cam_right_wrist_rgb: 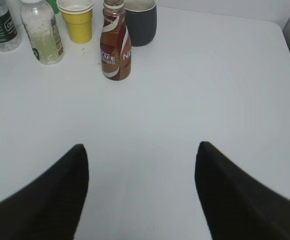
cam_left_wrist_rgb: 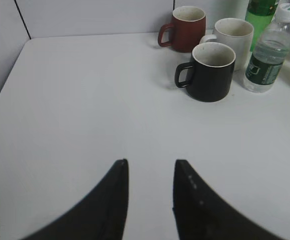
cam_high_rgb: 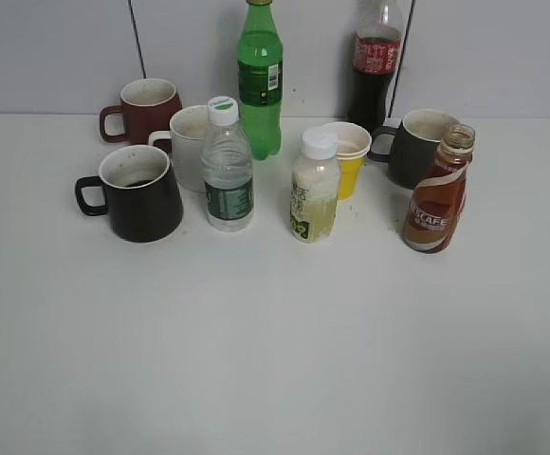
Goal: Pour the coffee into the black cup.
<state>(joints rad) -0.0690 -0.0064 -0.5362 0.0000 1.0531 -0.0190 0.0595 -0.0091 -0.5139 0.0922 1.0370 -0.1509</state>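
Note:
The coffee bottle point(cam_high_rgb: 437, 196) stands uncapped at the right of the white table, brown liquid inside; it also shows in the right wrist view point(cam_right_wrist_rgb: 115, 47). The glossy black cup point(cam_high_rgb: 140, 192) stands at the left, handle to the left, and shows in the left wrist view point(cam_left_wrist_rgb: 210, 71). My left gripper point(cam_left_wrist_rgb: 150, 164) is open and empty over bare table, well short of the black cup. My right gripper point(cam_right_wrist_rgb: 141, 149) is wide open and empty, well short of the coffee bottle. Neither gripper shows in the exterior view.
A dark-red mug point(cam_high_rgb: 149, 109), white mug point(cam_high_rgb: 188, 144), water bottle point(cam_high_rgb: 227, 168), green soda bottle point(cam_high_rgb: 259, 78), pale juice bottle point(cam_high_rgb: 314, 188), yellow paper cup point(cam_high_rgb: 348, 158), cola bottle point(cam_high_rgb: 375, 64) and dark-grey mug point(cam_high_rgb: 417, 146) crowd the back. The white table point(cam_high_rgb: 275, 360) spreads in front.

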